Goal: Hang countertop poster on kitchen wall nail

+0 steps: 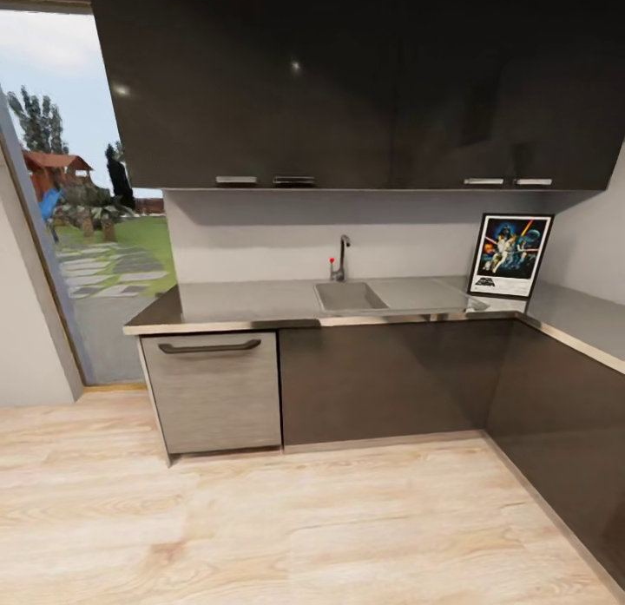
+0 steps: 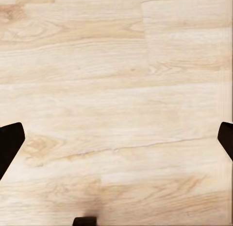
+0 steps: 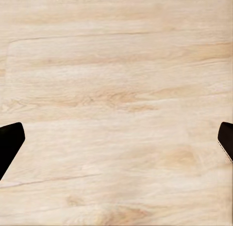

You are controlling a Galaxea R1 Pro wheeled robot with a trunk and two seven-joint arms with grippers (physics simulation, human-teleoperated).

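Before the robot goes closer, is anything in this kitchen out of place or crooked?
Only the poster. It stands on the countertop in the corner, right of the sink, leaning back against the wall and tilted slightly, instead of hanging. Nothing looks spilled or damaged. Both grippers, left and right, are open above the wooden floor.

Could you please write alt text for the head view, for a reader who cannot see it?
A framed poster stands propped against the wall in the corner of a grey L-shaped kitchen countertop, right of the inset sink and tap. Dark cabinets hang above; pale wood floor lies below.
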